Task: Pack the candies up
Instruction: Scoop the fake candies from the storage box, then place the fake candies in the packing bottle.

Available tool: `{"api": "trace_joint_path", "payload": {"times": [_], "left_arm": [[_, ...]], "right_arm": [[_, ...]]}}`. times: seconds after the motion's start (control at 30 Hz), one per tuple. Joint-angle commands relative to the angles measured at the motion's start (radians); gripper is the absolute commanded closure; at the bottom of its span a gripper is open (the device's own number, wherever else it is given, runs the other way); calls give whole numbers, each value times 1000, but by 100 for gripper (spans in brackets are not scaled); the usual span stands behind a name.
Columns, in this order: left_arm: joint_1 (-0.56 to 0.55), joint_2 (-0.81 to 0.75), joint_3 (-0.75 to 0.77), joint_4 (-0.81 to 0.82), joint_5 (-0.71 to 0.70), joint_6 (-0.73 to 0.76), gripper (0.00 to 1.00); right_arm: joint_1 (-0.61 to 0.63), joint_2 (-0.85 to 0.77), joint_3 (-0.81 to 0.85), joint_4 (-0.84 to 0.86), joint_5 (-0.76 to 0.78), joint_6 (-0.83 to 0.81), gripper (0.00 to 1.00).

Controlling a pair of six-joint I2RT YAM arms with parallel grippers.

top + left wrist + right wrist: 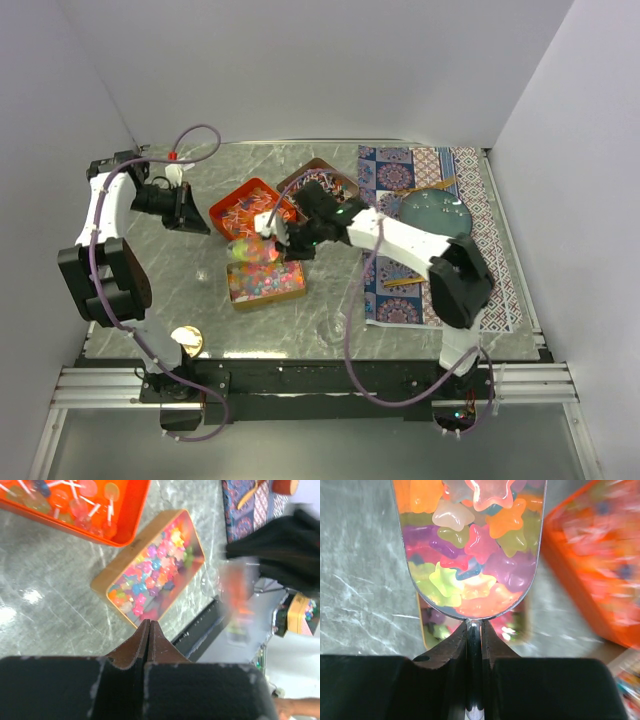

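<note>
My right gripper (475,625) is shut on the handle of a metal scoop (474,680) heaped with star-shaped candies (480,542) in several colours. In the top view the right gripper (285,240) holds the loaded scoop (250,250) just above a gold tin (265,282) of the same candies. The tin shows under the scoop in the right wrist view (432,627) and in the left wrist view (157,567). My left gripper (149,622) is shut and empty, hovering left of an orange tray (250,207) of lollipops.
A brown tray (322,180) of small candies sits behind the orange tray (75,505). A patterned mat (490,250) on the right carries a teal plate (435,212) and gold cutlery (400,282). A small round object (186,340) lies near the left arm's base.
</note>
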Motion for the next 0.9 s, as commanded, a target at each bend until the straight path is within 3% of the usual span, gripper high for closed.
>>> {"api": "trace_joint_path", "payload": {"times": [0.0, 0.27, 0.5, 0.87], "left_arm": [[5, -73, -26, 95, -18, -97, 99], [6, -134, -117, 255, -85, -200, 99], [5, -132, -106, 244, -173, -195, 99], [5, -157, -204, 344, -151, -226, 99]], "right_arm": [[-67, -177, -36, 31, -54, -9, 100], [-212, -415, -232, -32, -75, -77, 100], [-238, -467, -278, -250, -25, -258, 100], [-275, -682, -498, -342, 148, -454, 100]]}}
